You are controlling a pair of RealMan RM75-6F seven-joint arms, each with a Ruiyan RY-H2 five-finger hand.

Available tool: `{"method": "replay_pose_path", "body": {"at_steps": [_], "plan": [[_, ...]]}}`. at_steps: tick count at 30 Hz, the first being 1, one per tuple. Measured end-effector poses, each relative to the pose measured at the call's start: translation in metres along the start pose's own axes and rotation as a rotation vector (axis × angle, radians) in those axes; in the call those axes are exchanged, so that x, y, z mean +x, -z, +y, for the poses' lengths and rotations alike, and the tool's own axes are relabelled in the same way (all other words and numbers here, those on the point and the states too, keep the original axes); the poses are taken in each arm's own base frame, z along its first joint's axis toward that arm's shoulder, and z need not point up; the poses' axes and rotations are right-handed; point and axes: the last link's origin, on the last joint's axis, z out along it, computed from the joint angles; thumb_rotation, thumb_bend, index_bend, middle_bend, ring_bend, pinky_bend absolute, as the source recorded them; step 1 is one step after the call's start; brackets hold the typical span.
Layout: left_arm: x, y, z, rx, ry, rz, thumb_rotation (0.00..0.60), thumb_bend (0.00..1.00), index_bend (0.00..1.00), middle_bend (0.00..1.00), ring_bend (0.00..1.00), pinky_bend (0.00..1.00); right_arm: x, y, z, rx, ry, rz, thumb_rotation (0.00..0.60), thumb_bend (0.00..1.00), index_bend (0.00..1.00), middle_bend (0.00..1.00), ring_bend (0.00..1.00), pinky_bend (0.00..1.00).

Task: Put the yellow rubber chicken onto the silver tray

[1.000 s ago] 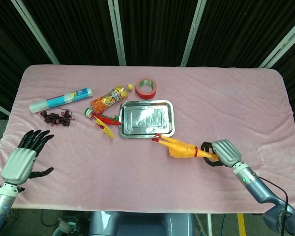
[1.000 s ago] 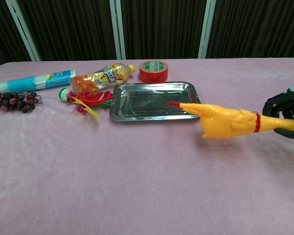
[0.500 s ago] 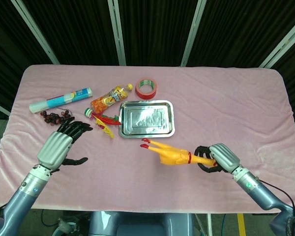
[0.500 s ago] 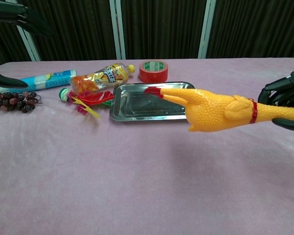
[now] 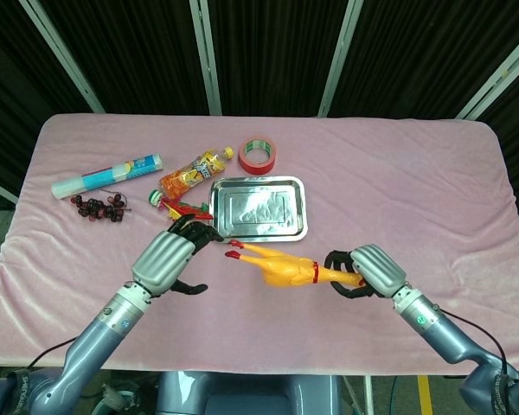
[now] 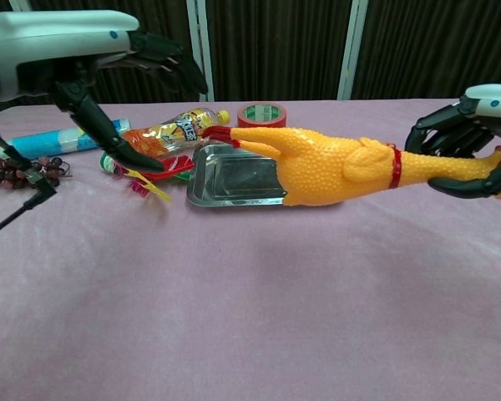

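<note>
Right hand: the grey-backed right hand point(image 5: 367, 271) has black fingers curled round the neck of the yellow rubber chicken point(image 5: 281, 264); that is the only hold on it.
Chicken: lifted clear of the pink cloth point(image 5: 415, 190), lying level, red feet pointing at the left hand; near side of the tray, not over it.
Left hand: the left hand point(image 5: 169, 259) hangs by the feet, fingers spread, holding nothing; whether fingertips touch the feet, cannot tell.
Tray: the shiny silver rectangular tray point(image 5: 258, 208) lies beyond the chicken, nothing in it.
Beyond: red tape roll point(image 5: 257, 155) just behind the tray; orange drink bottle point(image 5: 193, 171) to its left.
Risk, judged: held only at the neck, the long soft body may sag or swing and land short on the cloth or across the rim; the left hand could knock the feet.
Head view gives: the gap between chicken and tray.
Chest view gives: height above the cloth; here the chicken point(image 6: 334, 165) covers the tray's point(image 6: 225, 180) right part.
</note>
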Motion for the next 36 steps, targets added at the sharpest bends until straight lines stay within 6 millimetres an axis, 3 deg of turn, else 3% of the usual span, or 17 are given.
{"method": "replay_pose_path", "body": {"at_steps": [7,17,27,36], "plan": [[-0.008,-0.019,0.027,-0.029,0.023,-0.025,0.6,0.09,0.19,0.19,0.16,0.08,0.001,-0.005,-0.007,0.007,0.002,-0.004,0.6,0.7,1.0,0.75,0.7,0.77],[-0.018,-0.039,0.041,-0.012,0.001,-0.055,0.6,0.1,0.21,0.2,0.16,0.08,0.003,-0.008,-0.015,0.027,-0.009,-0.001,0.6,0.71,1.0,0.75,0.7,0.77],[-0.026,-0.058,0.052,-0.006,0.015,-0.097,0.6,0.19,0.25,0.22,0.18,0.08,0.002,-0.009,-0.018,0.038,-0.021,0.002,0.6,0.71,1.0,0.75,0.7,0.77],[-0.027,-0.066,0.066,-0.036,0.019,-0.104,0.6,0.15,0.22,0.21,0.18,0.08,0.004,-0.009,-0.02,0.049,-0.026,0.009,0.6,0.71,1.0,0.75,0.7,0.77]]}}
